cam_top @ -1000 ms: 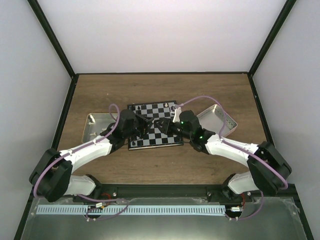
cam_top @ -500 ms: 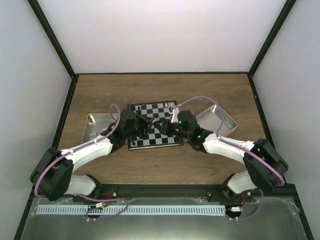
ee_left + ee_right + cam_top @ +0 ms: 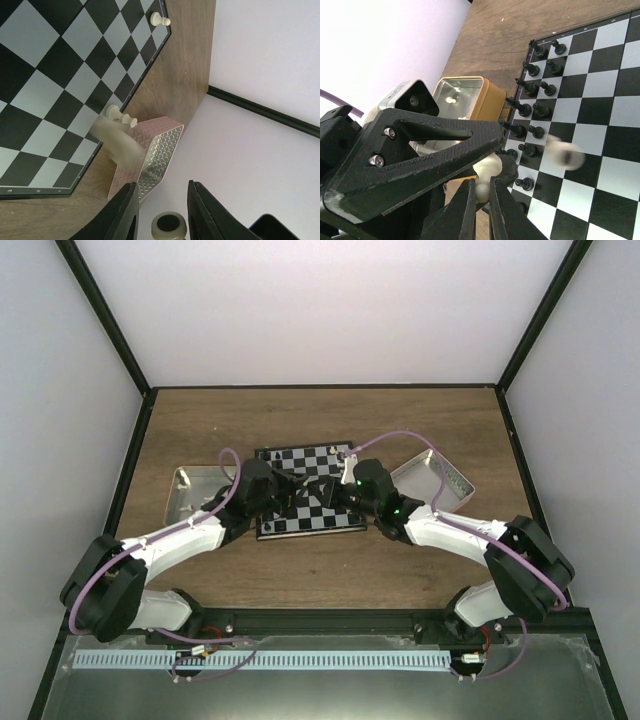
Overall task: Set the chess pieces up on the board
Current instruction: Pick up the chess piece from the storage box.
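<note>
Brown wooden tabletop [image 3: 320, 420], white walls, black frame posts. Far left sits a tan rectangular metal tray [image 3: 178, 502] with a shiny inside, just beside the board's left edge.

The left gripper [image 3: 162, 192] reaches over the board's middle. Its jaws are parted wider than the round cream thing low between its fingers, so nothing is clamped there.

The flat square chessboard with black and silvery checks [image 3: 310, 455] lies at table centre, between the two trays. Tiny black chess pieces [image 3: 527, 87] stand in two rows along the board's left edge, next to the tan tray. Two small white pawns are on the right side: one near the far right corner [image 3: 160, 20], one at the right edge [image 3: 122, 116], close to the pink tray. A blurred cream smear [image 3: 117, 142] shows by that second pawn; a blurred whitish blob [image 3: 565, 155] shows over the squares in the right wrist view. I cannot tell what either is.

The right gripper [image 3: 481, 192] meets the left one tip to tip above the board, jaws clenched on a small cream chess piece [image 3: 489, 166].

Far right, a pink square tray with a diamond-pattern wall [image 3: 160, 150] sits tilted, just off the board's right edge.
</note>
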Available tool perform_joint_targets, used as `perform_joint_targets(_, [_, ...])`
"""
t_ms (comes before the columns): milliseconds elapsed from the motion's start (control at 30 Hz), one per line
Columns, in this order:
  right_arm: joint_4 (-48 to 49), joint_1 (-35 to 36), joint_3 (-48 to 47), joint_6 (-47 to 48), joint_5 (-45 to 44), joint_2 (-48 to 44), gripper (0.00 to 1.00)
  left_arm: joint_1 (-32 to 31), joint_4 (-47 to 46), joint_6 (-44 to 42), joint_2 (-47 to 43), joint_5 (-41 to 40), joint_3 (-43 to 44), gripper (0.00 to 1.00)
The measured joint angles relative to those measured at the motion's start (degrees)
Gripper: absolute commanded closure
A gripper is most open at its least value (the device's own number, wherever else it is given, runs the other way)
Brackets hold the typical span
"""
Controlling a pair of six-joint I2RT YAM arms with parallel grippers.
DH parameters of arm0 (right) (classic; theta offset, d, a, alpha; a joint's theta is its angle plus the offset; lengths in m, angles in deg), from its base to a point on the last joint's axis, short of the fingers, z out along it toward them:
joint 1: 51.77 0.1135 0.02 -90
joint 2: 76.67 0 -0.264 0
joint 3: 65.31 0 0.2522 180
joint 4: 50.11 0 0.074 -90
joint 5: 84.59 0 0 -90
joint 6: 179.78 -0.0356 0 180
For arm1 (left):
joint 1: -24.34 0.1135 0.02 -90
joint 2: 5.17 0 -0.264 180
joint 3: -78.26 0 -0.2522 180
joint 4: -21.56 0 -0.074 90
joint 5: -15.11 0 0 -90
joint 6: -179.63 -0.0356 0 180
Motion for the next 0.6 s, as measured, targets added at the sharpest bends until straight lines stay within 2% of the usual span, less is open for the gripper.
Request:
perform_joint_targets(267, [-0.13,0.02,0.04,-0.57,-0.90,0.00,0.99,-0.04,-0.44,0.04,-0.02,0.04,-0.92,0.67])
perform_joint_targets(467, [-0.98,0.24,0.52,-0.50,-2.01,0.00,0.99,0.02,-0.55,-1.77,-0.02,-0.50,-2.19,0.55])
perform_joint_targets(600, [-3.34,0.24,1.16,0.22,-4.83,-0.42,0.99,0.68,2.16,-7.43,-0.02,-2.16,-2.49,0.51])
